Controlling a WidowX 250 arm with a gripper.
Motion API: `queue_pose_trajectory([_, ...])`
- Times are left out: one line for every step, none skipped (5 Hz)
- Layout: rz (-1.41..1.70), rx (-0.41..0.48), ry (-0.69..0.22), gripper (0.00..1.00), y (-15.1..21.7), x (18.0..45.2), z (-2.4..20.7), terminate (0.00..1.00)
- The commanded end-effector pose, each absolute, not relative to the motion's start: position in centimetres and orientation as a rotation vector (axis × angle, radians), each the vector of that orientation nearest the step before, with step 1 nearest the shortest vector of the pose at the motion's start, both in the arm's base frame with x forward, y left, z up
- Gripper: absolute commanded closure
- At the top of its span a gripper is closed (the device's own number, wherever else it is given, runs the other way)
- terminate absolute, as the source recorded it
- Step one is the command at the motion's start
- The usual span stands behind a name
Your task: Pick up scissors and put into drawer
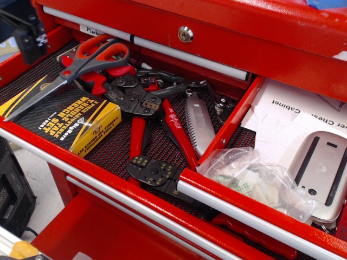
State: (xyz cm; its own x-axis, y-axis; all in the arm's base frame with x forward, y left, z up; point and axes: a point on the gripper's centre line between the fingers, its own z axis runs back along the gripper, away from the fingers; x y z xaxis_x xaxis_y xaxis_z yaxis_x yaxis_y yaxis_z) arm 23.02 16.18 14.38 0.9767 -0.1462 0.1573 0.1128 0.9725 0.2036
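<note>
At top left, claw (30,38) above scissors (70,67); jaw state unclear.

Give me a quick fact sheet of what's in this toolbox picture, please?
scissors: lying across a black and yellow box, blades pointing lower left
end effector: top left, above and apart from the scissors, holding nothing visible
drawer: open at right, paper-lined, holding a plastic bag
pliers: piled on black mesh
</note>
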Motion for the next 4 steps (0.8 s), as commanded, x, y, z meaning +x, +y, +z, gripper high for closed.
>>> queue_pose_trajectory([-0.167, 0.181, -0.258, 0.00, 17.2, 26.1, 12.8, 0.00])
queue_pose_trajectory([-0.216, 0.171, -0.283, 0.00, 17.3, 26.5, 10.6, 0.00])
queue_pose_trajectory([-0.241, 0.109, -0.247, 0.00, 17.9, 27.0, 9.7, 0.00])
queue_pose_trajectory([-0.248, 0.077, -0.240, 0.00, 18.2, 27.2, 8.8, 0.00])
